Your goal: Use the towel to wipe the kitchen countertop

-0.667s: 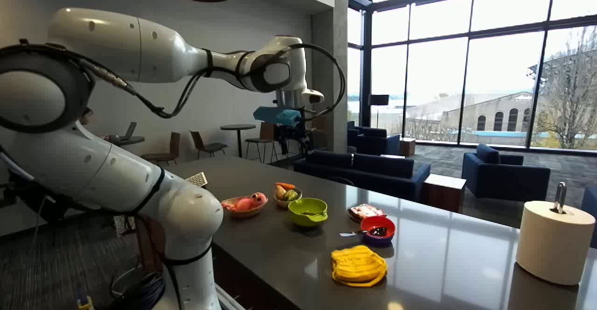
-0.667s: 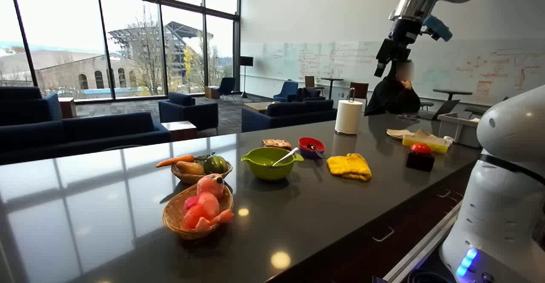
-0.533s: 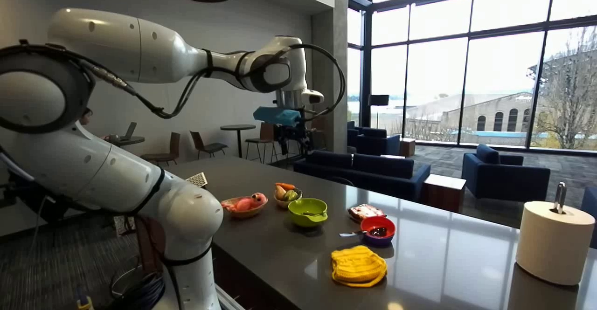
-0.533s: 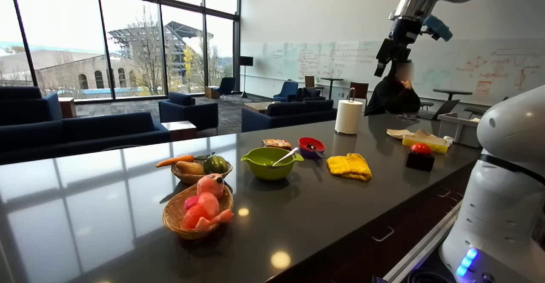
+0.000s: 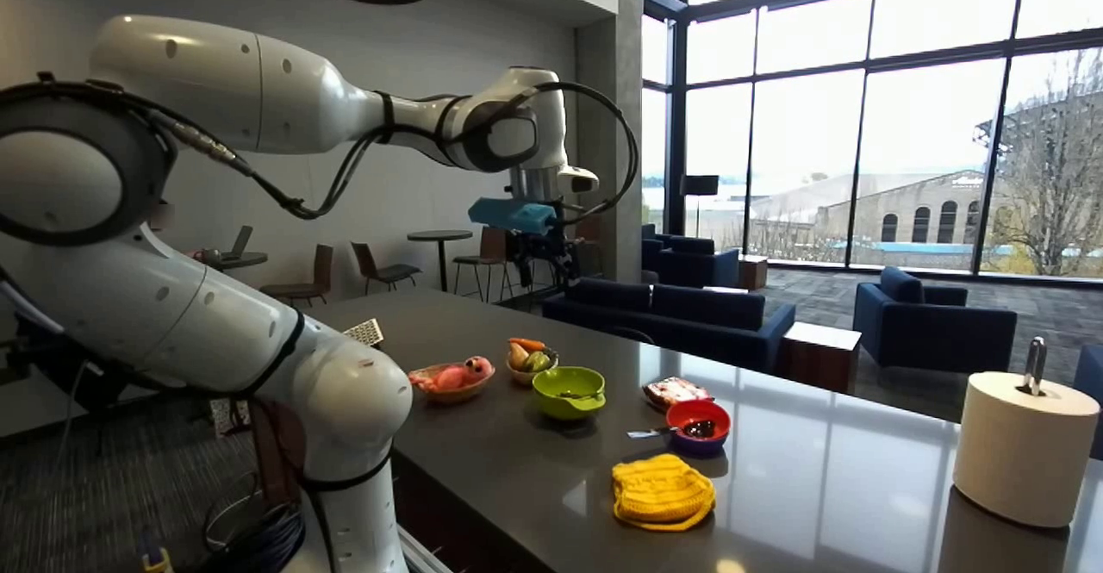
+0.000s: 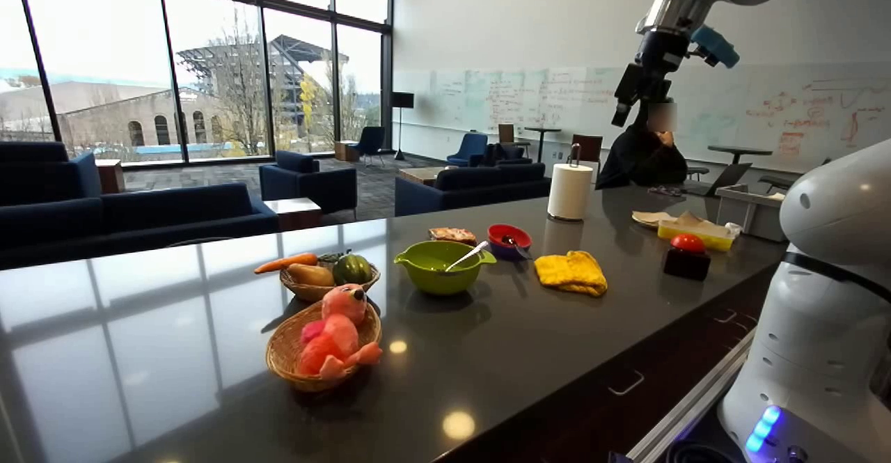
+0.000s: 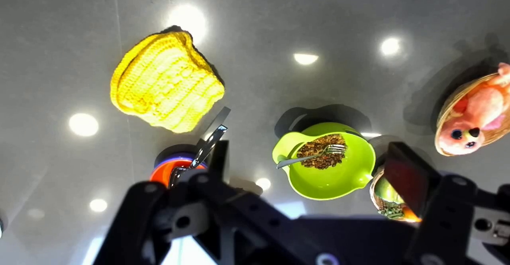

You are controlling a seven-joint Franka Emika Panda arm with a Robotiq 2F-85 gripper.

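The towel is a folded yellow knit cloth [image 5: 663,493] lying flat on the dark grey countertop [image 5: 526,478]. It also shows in an exterior view [image 6: 571,273] and at the upper left of the wrist view [image 7: 169,83]. My gripper [image 7: 312,164] is open with nothing between its fingers; they stand wide apart at the two sides of the wrist view. It hangs high above the countertop in both exterior views, as seen here [image 5: 546,271]. In the wrist view the towel lies up and left of the jaws, with nothing touching it.
A green bowl [image 7: 338,179] with a fork shows between the fingers. A red bowl [image 5: 698,414] with a utensil stands close to the towel. Baskets of vegetables [image 6: 306,290] and a pink toy [image 6: 285,351], a paper towel roll [image 6: 569,191] and a red button on a black box [image 6: 686,262] stand around.
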